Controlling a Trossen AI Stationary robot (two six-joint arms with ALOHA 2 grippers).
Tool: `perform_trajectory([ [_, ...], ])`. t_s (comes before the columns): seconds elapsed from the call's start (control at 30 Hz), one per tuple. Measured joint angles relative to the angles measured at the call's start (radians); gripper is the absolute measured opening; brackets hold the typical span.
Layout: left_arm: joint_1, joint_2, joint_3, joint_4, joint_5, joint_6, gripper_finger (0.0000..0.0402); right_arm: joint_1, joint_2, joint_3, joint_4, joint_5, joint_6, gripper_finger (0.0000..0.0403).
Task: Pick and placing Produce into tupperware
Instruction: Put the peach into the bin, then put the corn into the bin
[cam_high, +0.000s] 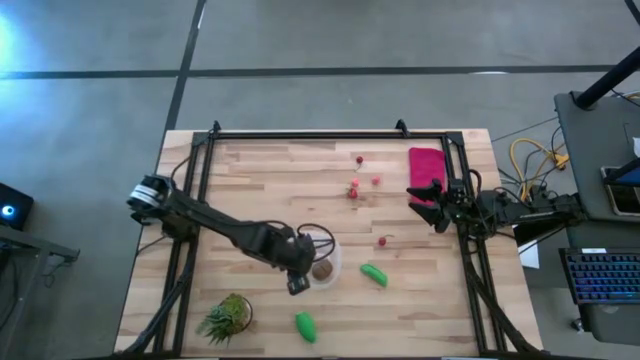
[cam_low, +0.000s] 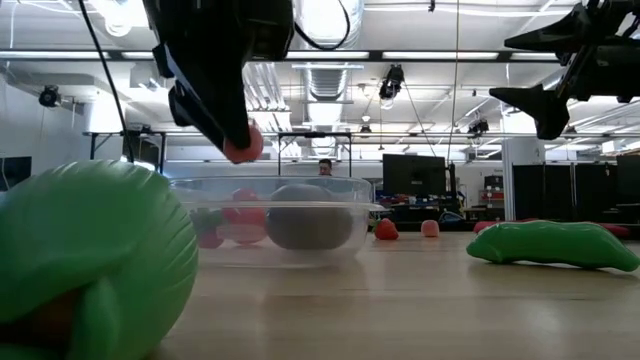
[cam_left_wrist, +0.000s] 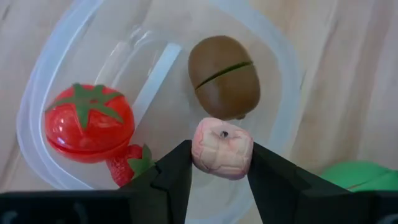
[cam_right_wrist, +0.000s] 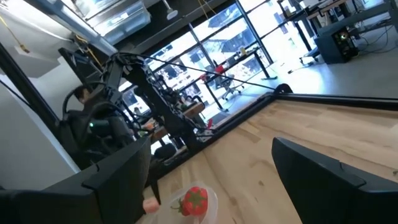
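Pale wood is what you have under everything: the bench (cam_high: 260, 180) carries the whole job, largest thing in sight. On it, near the front middle, sits the clear tupperware (cam_high: 331, 262), and your left gripper (cam_left_wrist: 219, 169) hangs directly above its open top. That is the relation your next move turns on: the container lies straight below the jaws, not off to a side, so I judge the drop needs only a short descent or a plain release, with no sideways travel.

Inside the tupperware you already have the red tomato (cam_left_wrist: 91, 122), the brown piece (cam_left_wrist: 224, 77) and a small strawberry (cam_left_wrist: 129, 165) tucked against the tomato.

Your left jaws are pinched on a pale pink berry (cam_left_wrist: 222, 149), roundish, with no long axis to worry about. From table height it shows above the rim, clear of the plastic.

Your right gripper (cam_high: 438, 196) waits high at the right edge of the bench, beside the red cloth (cam_high: 426, 167), jaws wide and empty.

Loose produce for later: one green oblong piece (cam_high: 374, 274) just right of the tupperware, another (cam_high: 305, 326) at the front edge, and tiny red berries (cam_high: 354, 189) scattered toward the back, nearer the right arm.
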Motion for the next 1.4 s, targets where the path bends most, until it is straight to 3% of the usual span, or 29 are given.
perform_trajectory([
  [0.4, 0.074, 0.001, 0.017, -0.072, 0.034, -0.033, 0.0249, 0.0, 0.005, 0.0, 0.001, 0.0, 0.0, 0.0327],
  [0.5, 0.146, -0.04, 0.067, -0.073, 0.05, 0.161, 0.0254, 0.0, 0.005, 0.0, 0.0, 0.0, 0.0, 0.0327],
  [0.67, 0.303, -0.057, 0.196, -0.064, 0.052, 0.768, 0.0238, 0.0, 0.006, 0.0, 0.001, 0.0, 0.0, 0.0327],
  [0.77, 0.429, -0.013, 0.284, -0.043, 0.074, 0.978, 0.0226, 0.0, 0.008, 0.0, 0.0, 0.0, 0.0, 0.0327],
  [0.9, 0.599, 0.098, 0.386, -0.081, 0.158, 1.02, 0.0216, 0.0, 0.013, 0.0, 0.0, 0.0, 0.0, 0.0327],
  [1.1, 0.772, 0.244, 0.562, -0.205, 0.195, 0.992, 0.0212, 0.0, 0.021, 0.0, 0.001, 0.0, 0.0, 0.0327],
  [1.23, 0.775, 0.264, 0.615, -0.335, 0.213, 1.086, 0.0212, 0.0, 0.024, 0.0, 0.001, 0.0, 0.0, 0.0327],
  [1.4, 0.696, 0.202, 0.569, -0.432, 0.213, 1.176, 0.0212, 0.0, 0.024, 0.0, -0.001, 0.0, 0.0, 0.0327],
])
